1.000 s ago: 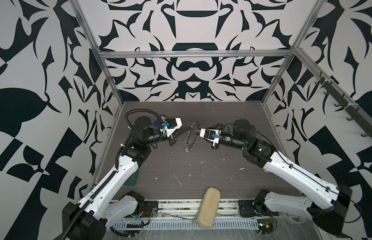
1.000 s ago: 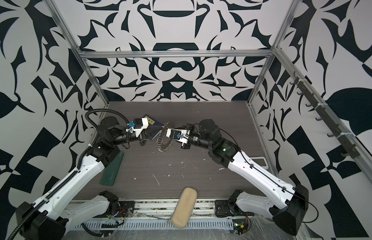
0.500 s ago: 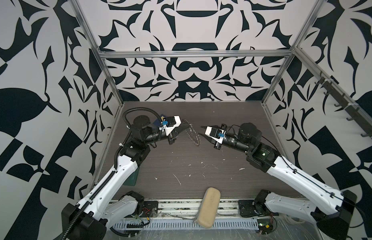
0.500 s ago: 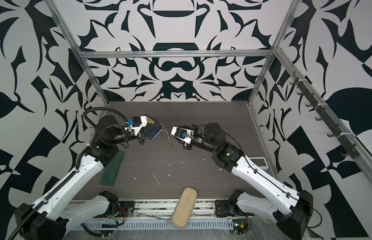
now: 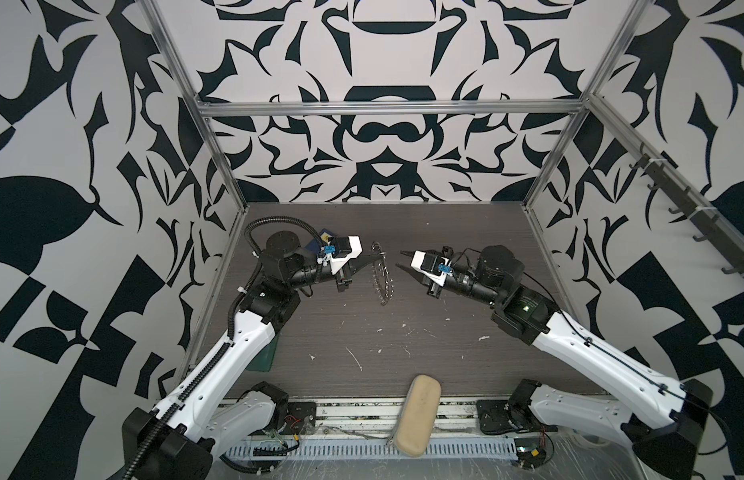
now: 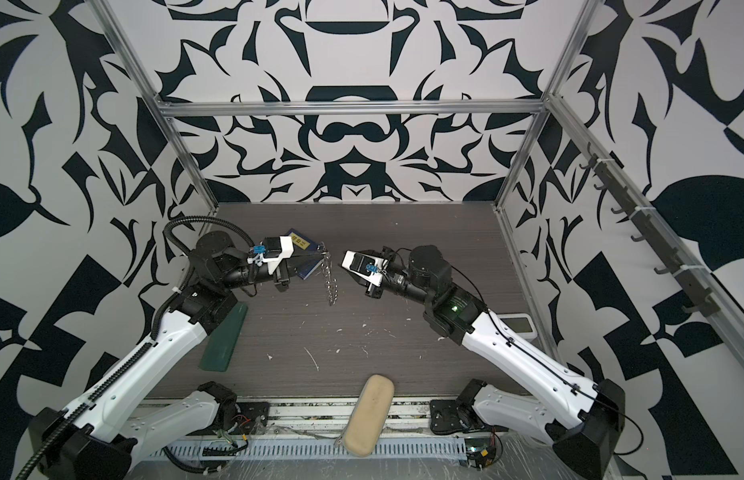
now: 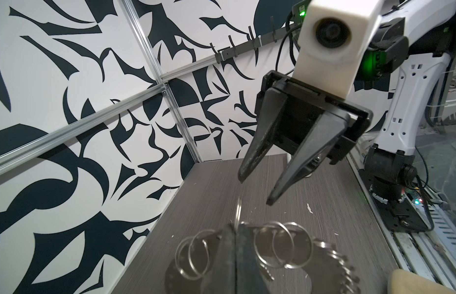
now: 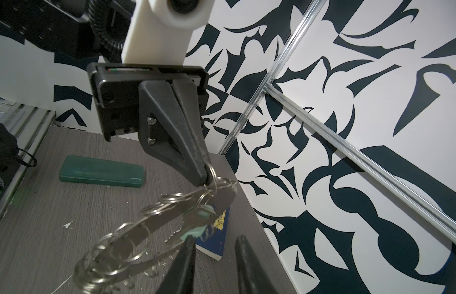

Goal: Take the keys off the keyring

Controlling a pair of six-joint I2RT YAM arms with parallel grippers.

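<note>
The keyring [image 5: 381,276] [image 6: 329,278], a flat grey ring hung with several wire split rings, dangles edge-on above the table. My left gripper [image 5: 372,261] [image 6: 318,257] is shut on its upper rim; in the right wrist view that left gripper [image 8: 206,178] pinches a split ring at the top of the keyring [image 8: 158,219]. A silver key with a mint-green tag [image 8: 195,231] hangs behind the ring. My right gripper [image 5: 399,259] [image 7: 254,191] [image 8: 215,238] is open and empty, a short way right of the keyring.
A green case [image 6: 222,336] lies by the left arm. A blue book [image 6: 299,245] lies behind the left gripper, and a beige case [image 5: 418,409] sits on the front edge. A white device [image 6: 517,322] rests by the right wall. White specks dot the table [image 5: 403,332].
My right gripper has drawn back a little to the right, away from the keyring. The keyring has turned from a slant to edge-on under the left gripper, which stays shut on it.
</note>
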